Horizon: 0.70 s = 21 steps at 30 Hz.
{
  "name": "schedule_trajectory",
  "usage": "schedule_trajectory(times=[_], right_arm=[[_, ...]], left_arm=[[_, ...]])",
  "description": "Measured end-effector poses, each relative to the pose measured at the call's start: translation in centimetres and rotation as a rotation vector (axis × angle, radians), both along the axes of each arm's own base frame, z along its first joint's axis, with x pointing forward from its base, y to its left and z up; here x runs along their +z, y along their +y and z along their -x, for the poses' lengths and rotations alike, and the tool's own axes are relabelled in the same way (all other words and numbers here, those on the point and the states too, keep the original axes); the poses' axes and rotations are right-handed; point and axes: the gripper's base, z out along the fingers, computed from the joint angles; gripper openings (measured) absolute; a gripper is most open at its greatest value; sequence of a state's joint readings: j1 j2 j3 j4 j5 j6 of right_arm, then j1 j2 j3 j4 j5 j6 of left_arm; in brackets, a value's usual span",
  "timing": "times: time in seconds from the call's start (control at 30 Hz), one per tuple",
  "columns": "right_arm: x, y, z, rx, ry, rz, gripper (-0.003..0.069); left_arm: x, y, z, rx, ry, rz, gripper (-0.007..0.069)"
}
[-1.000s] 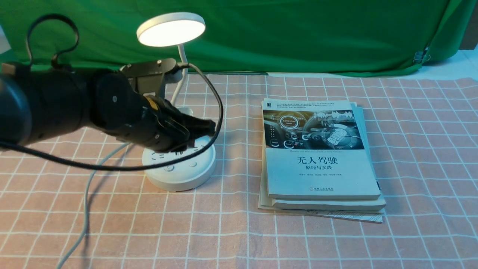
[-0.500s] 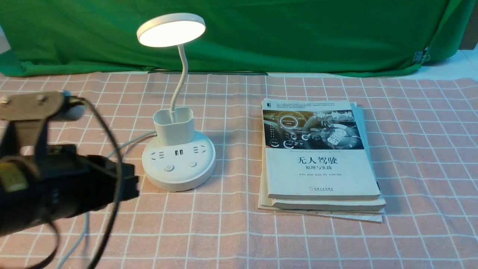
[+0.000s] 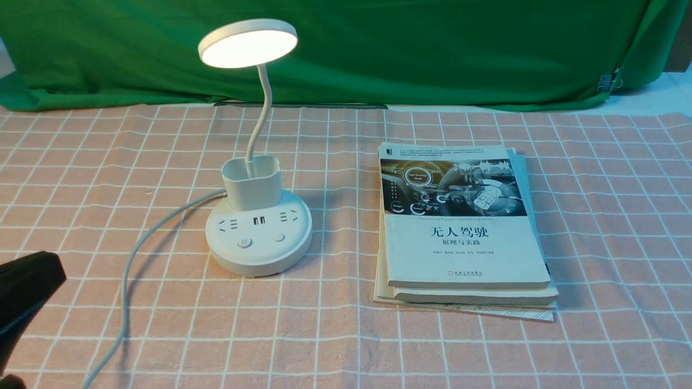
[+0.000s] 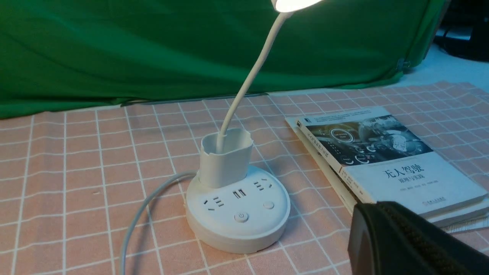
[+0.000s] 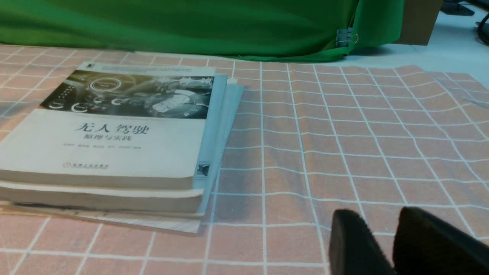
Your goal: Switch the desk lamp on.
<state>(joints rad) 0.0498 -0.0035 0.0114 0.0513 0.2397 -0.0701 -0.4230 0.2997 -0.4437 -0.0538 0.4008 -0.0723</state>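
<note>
Pink checked cloth covered the desk (image 3: 486, 351), with a green curtain (image 3: 432, 54) hung behind it. On my left half stood the white plastic desk lamp (image 3: 252, 186), well apart from a stack of pale paperback books (image 3: 465, 237) on the right. Its flat disc head (image 3: 247, 44) glowed, so I judged the switching step done. All that remained was to park the arms without snagging the white cord (image 3: 130, 267), which trailed from the base toward the near left edge.

The lamp's long axis ran upright. Its thin gooseneck (image 3: 263, 113) rose from the small cup holder, leaning slightly, and the disc faced down and toward me. The round base (image 3: 258, 254) turned its sockets and 2 buttons my way.

Only a black corner of the left hand (image 3: 30, 283) showed, low and clear of the lamp, and I could not tell whether it was open or closed. The right hand (image 5: 393, 219) rested near the books, its 2 fingers (image 5: 355, 244) partly open on nothing.
</note>
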Motion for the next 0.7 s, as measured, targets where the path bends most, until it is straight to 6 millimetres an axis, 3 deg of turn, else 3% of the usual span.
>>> schedule_trajectory(times=[0.33, 0.5, 0.7], right_arm=[[0.0, 0.0, 0.0, 0.0, 0.0, 0.0, 0.0238], [0.0, 0.0, 0.0, 0.0, 0.0, 0.0, 0.0238], [0.0, 0.0, 0.0, 0.0, 0.0, 0.0, 0.0238]], left_arm=[[0.0, 0.0, 0.0, 0.001, -0.004, -0.004, 0.0001], [-0.4, 0.5, -0.2, 0.037, -0.058, -0.144, 0.0001], [-2.0, 1.8, 0.3, 0.197, -0.16, -0.143, 0.0001]])
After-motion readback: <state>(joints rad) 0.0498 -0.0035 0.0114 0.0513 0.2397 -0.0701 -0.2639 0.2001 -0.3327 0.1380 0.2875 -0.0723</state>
